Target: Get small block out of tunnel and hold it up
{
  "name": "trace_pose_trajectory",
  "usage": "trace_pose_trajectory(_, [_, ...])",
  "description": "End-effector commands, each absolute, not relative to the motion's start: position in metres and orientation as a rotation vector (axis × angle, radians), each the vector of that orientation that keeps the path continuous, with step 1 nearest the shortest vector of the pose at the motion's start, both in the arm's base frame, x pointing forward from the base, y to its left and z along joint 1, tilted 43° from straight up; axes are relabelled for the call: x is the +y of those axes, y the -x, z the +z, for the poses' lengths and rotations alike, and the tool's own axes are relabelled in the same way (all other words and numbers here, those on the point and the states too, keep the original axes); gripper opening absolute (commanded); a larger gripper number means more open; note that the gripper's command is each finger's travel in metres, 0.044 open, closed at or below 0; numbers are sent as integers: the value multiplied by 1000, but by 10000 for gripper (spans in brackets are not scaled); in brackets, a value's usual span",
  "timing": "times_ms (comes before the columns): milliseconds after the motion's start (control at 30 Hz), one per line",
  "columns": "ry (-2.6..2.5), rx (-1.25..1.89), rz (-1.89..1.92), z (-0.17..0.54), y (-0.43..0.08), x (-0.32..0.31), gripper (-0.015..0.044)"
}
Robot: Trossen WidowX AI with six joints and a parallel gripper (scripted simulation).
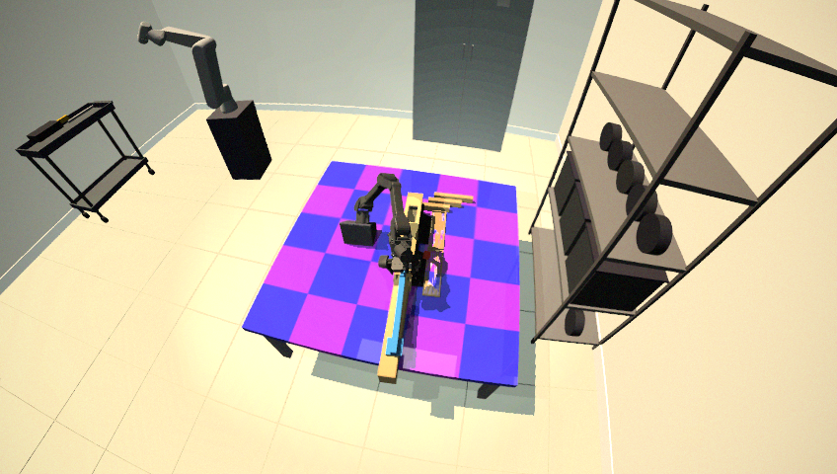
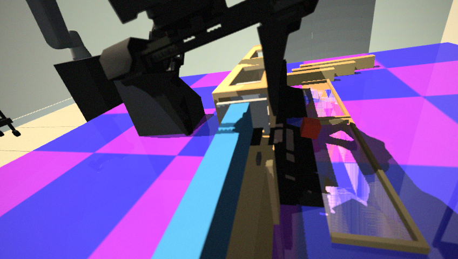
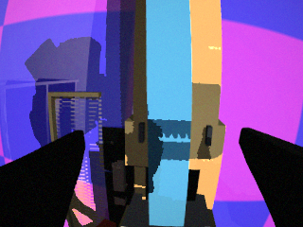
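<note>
The pull is looking unfinished: the handle (image 1: 399, 317) (image 2: 205, 160) (image 3: 169, 71) is lying along the wooden channel (image 1: 387, 370) (image 2: 252, 195) (image 3: 205, 57), its inner end reaching the mouth of the tunnel (image 1: 413, 197) (image 2: 239, 88). Nothing is being held up. The jaws of the gripper (image 1: 404, 267) (image 2: 231, 124) (image 3: 162, 132) are standing wide, one on each side of the handle, and nothing is being gripped.

By judgement, the handle is being lined up for a grasp; the cage is then needing to be drawn out, and the block picked from it and raised.

Through the tunnel's top openings no block is being shown, and the cage's contents are being hidden. A red block (image 1: 426, 255) (image 2: 310, 127) is being seen outside, beside the black box (image 2: 298, 183); whether this is the task's block cannot be told, so the block's place is being left uncertain. In the clear-paned frame (image 1: 431, 293) (image 2: 379, 241) (image 3: 76, 95) no loose thing is being made out. The rods (image 1: 452, 198) (image 2: 359, 63) are lying beyond it.
</note>
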State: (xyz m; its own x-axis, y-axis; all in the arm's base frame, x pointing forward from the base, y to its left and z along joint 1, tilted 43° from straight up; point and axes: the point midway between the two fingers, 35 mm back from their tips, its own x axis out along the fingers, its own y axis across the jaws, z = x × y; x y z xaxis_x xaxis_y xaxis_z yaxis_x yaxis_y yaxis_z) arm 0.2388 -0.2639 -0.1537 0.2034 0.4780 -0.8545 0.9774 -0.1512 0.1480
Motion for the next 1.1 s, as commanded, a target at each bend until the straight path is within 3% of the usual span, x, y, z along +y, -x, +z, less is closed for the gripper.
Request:
trace_pose_trajectory(0, [-1753, 1370, -858, -157, -240, -258, 440])
trace_pose_trajectory(800, [-1754, 1370, -856, -180, -241, -236, 440])
trace_pose_trajectory(1067, [-1738, 1361, -856, -175, -243, -242, 230])
